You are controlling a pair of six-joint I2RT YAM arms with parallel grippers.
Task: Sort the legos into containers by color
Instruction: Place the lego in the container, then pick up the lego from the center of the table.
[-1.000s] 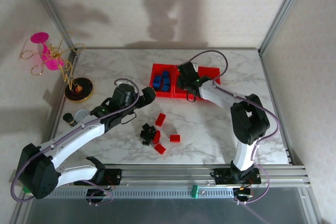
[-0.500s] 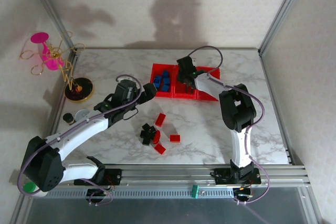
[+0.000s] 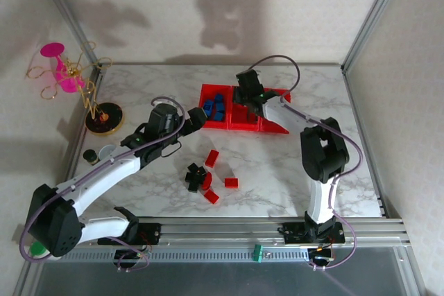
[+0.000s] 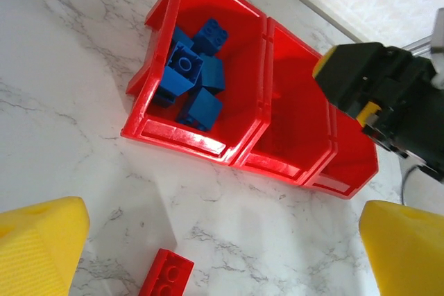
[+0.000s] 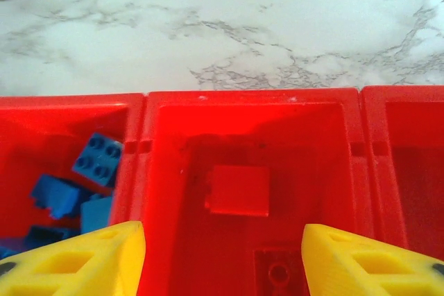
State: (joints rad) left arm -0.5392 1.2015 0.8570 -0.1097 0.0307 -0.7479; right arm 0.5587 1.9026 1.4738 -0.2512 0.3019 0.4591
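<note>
Where the marble worktop [image 3: 139, 88] meets its left edge, a pink and gold wire stand [image 3: 68, 77] rises from a round black base, and a small silver tin [image 3: 108, 151] sits nearer the arms. The left tool [image 3: 196, 121] hangs above the worktop just beside the near left corner of the containers [image 4: 177, 142], its yellow fingers [image 4: 41, 240] released wide with nothing between them. Loose legos [image 3: 208, 175] lie near the middle of the worktop: a clump of black bricks [image 3: 193, 175] with several red bricks [image 3: 211, 158] close around it. Of the three joined bins, the left one holds blue bricks [image 4: 191, 77] and the middle one holds two red pieces [image 5: 239, 190]. The right tool [image 5: 222, 261] hovers over that middle bin, fingers spread and empty. What lies in the right bin cannot be told.
</note>
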